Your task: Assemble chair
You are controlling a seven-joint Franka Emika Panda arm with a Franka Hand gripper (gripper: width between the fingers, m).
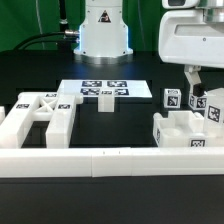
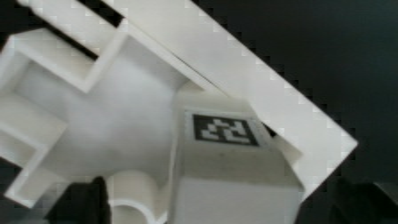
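The chair parts are matte white plastic with small tags. An X-braced frame (image 1: 38, 112) lies at the exterior view's left. A short white peg (image 1: 104, 103) stands by the marker board. At the right stands a joined group of chair parts (image 1: 178, 133) with one tagged square-ended leg (image 1: 172, 98) standing up from it. My gripper (image 1: 193, 88) reaches down from above onto one tagged leg (image 1: 199, 101). In the wrist view that leg (image 2: 226, 150) fills the space between my jaws, which are open around it, over an X-braced frame (image 2: 89, 100). My fingertips are mostly hidden.
The marker board (image 1: 103, 90) lies flat at the middle back, in front of the robot base (image 1: 103, 30). A long low white border rail (image 1: 100, 158) runs along the front. Black cables lie at the back left.
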